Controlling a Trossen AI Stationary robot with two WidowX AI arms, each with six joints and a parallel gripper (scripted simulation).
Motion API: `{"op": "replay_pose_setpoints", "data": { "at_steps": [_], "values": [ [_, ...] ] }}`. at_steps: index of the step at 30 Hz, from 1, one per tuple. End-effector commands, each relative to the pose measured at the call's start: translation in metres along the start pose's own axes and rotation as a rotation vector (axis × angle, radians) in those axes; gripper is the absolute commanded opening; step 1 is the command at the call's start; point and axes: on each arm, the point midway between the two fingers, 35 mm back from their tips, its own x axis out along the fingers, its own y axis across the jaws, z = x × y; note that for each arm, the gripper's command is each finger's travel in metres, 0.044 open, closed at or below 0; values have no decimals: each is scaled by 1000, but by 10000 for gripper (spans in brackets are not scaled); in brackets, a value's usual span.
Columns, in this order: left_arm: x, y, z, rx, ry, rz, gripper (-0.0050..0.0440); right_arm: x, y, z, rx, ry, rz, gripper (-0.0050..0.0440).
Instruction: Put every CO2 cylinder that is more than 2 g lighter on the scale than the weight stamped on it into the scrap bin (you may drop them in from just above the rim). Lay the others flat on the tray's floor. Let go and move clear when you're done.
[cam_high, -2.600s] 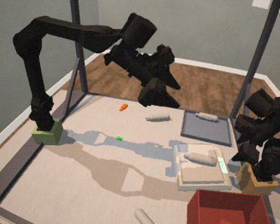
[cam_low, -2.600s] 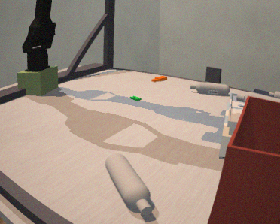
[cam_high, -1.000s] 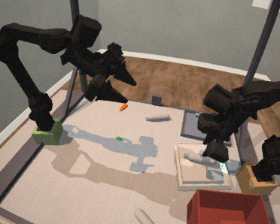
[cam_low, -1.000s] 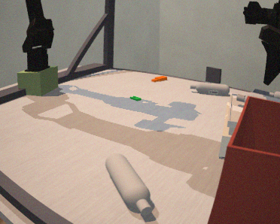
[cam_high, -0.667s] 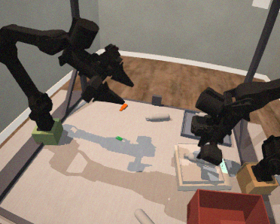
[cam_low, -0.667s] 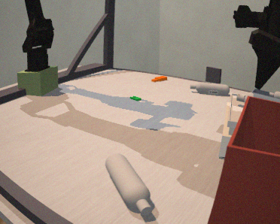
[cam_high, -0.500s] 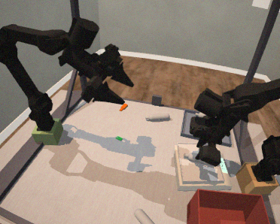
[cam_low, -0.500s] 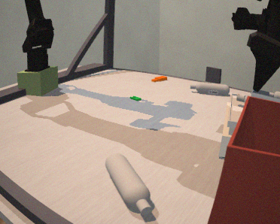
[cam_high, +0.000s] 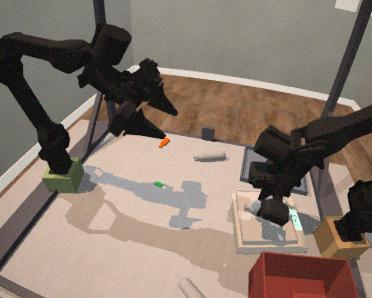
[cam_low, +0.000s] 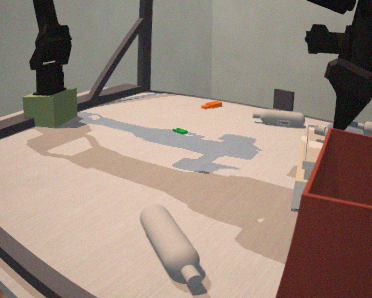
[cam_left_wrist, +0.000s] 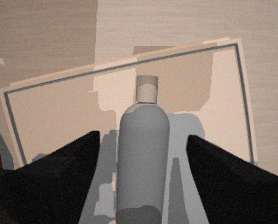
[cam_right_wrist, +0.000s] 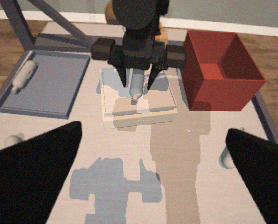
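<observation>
Red bin (cam_high: 305, 267) (cam_low: 335, 240) (cam_right_wrist: 220, 95) and one cylinder (cam_high: 192, 288) (cam_low: 170, 245) (cam_right_wrist: 227, 157) in front. Behind, left gripper (cam_high: 265, 207) (cam_low: 342, 120) (cam_left_wrist: 143, 135) (cam_right_wrist: 136, 87), jaws apart, straddles a second cylinder (cam_left_wrist: 143, 155) (cam_right_wrist: 136, 85) on the scale (cam_high: 242, 249) (cam_left_wrist: 50, 82) (cam_right_wrist: 140, 120). Farther, a third (cam_high: 211, 156) (cam_low: 282, 118) (cam_right_wrist: 13, 141) lies beside the tray (cam_high: 246, 165) (cam_right_wrist: 55, 90), which holds a fourth (cam_right_wrist: 24, 76). Right gripper (cam_high: 170, 125) (cam_right_wrist: 154, 129) hangs open.

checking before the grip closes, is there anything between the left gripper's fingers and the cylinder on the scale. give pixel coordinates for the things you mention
Nothing: the left wrist view shows a bare gap between the cylinder (cam_high: 255, 206) (cam_low: 318, 129) (cam_left_wrist: 143, 150) (cam_right_wrist: 136, 89) and each finger of the left gripper (cam_high: 272, 210) (cam_low: 340, 125) (cam_left_wrist: 144, 134) (cam_right_wrist: 137, 88).
</observation>
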Motion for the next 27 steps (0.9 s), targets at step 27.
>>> {"op": "replay_pose_setpoints", "data": {
  "at_steps": [27],
  "values": [
    [8,0,6,0,-22,-2,121,-4,0,5,-1,-16,0,440]
  ]
}}
